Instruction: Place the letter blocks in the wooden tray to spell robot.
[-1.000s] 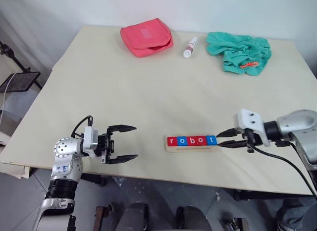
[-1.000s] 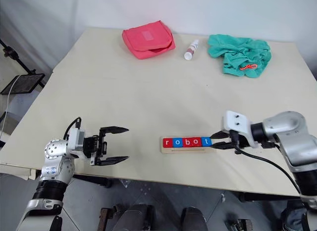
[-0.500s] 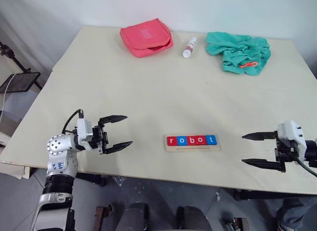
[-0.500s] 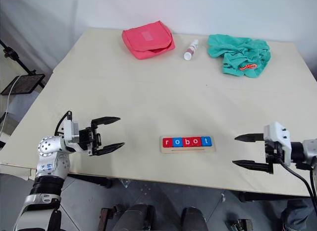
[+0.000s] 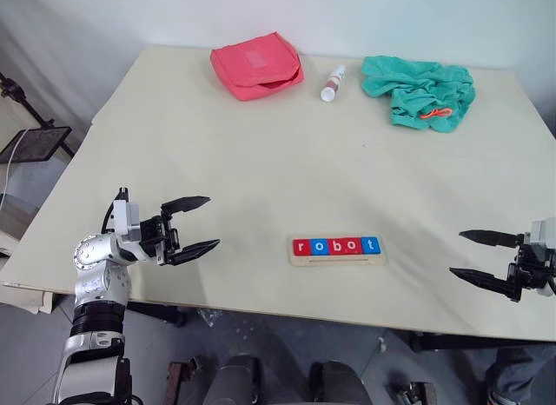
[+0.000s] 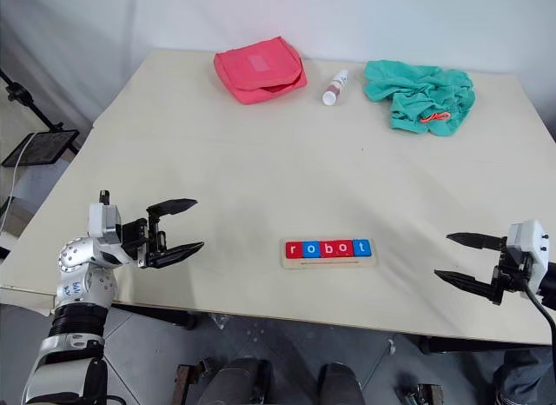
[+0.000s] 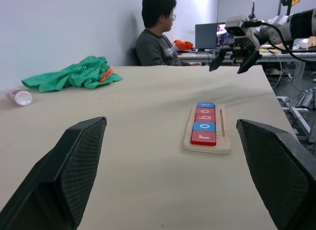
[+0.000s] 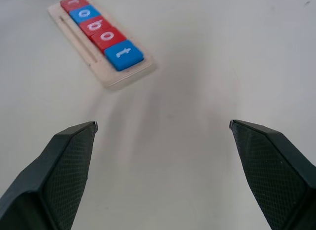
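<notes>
Five letter blocks (image 5: 337,246), three red and two blue, lie in a row in the wooden tray (image 5: 339,259) and read "robot". The tray sits near the table's front edge, right of centre. My left gripper (image 5: 213,221) hovers open and empty well to the tray's left, pointing toward it. My right gripper (image 5: 456,253) is open and empty at the table's front right, a fair gap away from the tray's "t" end. The right wrist view shows the blocks (image 8: 101,30) and tray (image 8: 126,74) beyond the spread fingers (image 8: 69,151).
At the table's back lie a red pouch (image 5: 257,64), a small white tube (image 5: 333,82) and a crumpled green cloth (image 5: 420,90). A black stand (image 5: 35,142) is off the table's left. A person (image 7: 157,30) sits behind the table in the left wrist view.
My right gripper opened, let go at the tray's right end and drew away to the right. My left gripper drifted left, away from the tray. The blocks stayed put.
</notes>
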`<state>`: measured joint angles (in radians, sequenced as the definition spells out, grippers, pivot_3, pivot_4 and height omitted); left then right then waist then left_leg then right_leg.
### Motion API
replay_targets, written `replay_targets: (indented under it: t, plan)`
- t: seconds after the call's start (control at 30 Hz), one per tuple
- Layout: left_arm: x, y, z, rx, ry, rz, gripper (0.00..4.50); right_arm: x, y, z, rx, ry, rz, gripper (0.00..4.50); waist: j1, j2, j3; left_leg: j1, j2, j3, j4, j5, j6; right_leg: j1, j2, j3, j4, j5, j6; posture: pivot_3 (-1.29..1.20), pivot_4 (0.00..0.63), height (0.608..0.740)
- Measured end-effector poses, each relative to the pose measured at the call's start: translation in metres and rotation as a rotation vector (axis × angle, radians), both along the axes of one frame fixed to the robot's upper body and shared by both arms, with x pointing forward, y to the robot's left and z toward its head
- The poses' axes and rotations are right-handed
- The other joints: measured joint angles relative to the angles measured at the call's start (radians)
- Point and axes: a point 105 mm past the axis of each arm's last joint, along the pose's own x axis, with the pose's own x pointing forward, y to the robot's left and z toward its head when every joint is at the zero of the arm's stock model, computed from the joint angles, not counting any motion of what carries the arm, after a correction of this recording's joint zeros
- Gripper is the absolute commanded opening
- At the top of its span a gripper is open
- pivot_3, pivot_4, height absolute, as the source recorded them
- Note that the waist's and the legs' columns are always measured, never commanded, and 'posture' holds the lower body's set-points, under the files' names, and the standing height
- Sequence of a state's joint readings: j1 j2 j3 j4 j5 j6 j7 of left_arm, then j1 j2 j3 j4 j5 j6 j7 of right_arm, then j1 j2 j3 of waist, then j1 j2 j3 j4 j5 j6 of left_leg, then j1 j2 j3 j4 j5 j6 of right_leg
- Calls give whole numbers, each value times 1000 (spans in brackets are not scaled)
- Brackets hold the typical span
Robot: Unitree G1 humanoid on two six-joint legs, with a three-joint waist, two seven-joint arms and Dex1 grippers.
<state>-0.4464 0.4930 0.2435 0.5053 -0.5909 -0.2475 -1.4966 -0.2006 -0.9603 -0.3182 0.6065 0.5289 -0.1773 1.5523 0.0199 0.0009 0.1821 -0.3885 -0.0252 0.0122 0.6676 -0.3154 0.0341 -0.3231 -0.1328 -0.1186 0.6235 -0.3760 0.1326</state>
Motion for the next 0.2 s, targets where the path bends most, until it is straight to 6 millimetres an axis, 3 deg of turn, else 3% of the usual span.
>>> replay_targets:
  t: [0.2]
  plan:
    - [1, 2, -3, -11, 33, 0, 4500, -2, 14, 1, 24, -43, 72, 4491, 0, 0, 0, 0, 0, 0, 0, 0, 0, 0, 0, 0, 0, 0, 0, 0, 150, 740]
